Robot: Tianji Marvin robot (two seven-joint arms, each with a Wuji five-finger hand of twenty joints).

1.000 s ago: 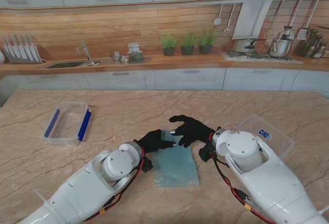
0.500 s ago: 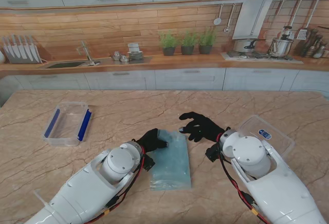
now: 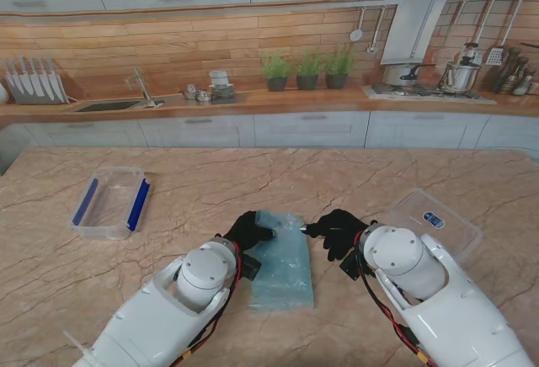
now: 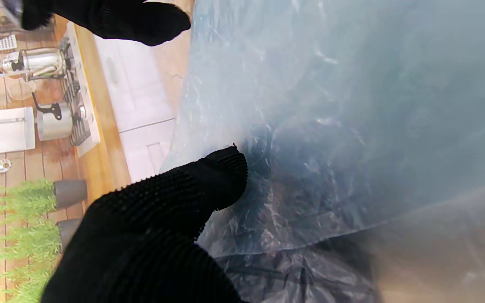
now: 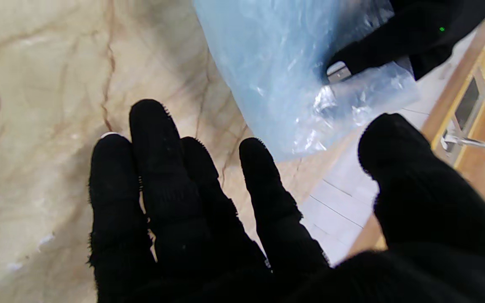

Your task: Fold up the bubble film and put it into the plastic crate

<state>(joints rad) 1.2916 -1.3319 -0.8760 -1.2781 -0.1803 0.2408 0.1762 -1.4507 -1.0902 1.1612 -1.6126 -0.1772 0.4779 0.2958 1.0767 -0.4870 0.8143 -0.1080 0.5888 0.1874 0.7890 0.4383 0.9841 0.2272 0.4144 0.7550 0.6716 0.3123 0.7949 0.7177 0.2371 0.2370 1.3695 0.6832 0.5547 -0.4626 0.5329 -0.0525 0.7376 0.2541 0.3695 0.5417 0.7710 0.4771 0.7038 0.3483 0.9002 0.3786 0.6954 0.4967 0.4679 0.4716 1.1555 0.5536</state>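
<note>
One sheet of pale blue bubble film (image 3: 282, 259) lay on the marble bench (image 3: 354, 178), folded into a long narrow strip running from near to far, between the two black-gloved hands. One clear plastic crate (image 3: 110, 201) with two blue clip handles stood well apart at the far left of the bench. One clear lid (image 3: 435, 220) with a small blue label lay at the right, just beyond the right arm; the label's writing was too small to read.

The left hand (image 3: 250, 231) pinched the far left corner of the film, its thumb (image 4: 200, 185) pressed on top of the sheet in the left wrist view, with other fingers dimly visible through the plastic beneath. The right hand (image 3: 338, 230) held nothing: in the right wrist view its fingers (image 5: 154, 168) were extended and slightly apart, the thumb set off to one side, over bare marble just beside the film's right edge.

Compared with half a second before, the right hand had drawn nearer and closer to the film, its fingers less widely splayed. A second before, the film had been a broader, squarer sheet with the right hand reaching over its far edge; it was now narrower. The left hand had stayed at the same corner throughout. The crate and lid had not moved.
</note>
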